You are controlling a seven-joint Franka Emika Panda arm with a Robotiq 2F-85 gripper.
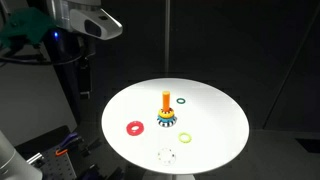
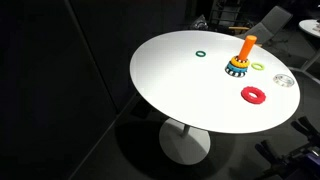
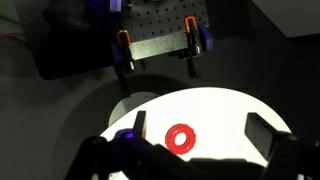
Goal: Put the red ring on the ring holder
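In the wrist view the red ring (image 3: 181, 138) lies flat, hole up, on the round white table (image 3: 225, 105). It sits between the spread, empty jaws of the gripper (image 3: 195, 130), which hangs well above it. In an exterior view the ring sits at 8 o'clock from the ring holder (image 1: 166, 108), well apart. The room around is dark.

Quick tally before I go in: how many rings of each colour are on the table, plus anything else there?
red ring: 1
green ring: 1
yellow-green ring: 1
white ring: 1
yellow ring, on the holder: 1
blue ring, on the holder: 1
ring holder: 1
Total: 7 things on the table, 6 rings and 1 holder.
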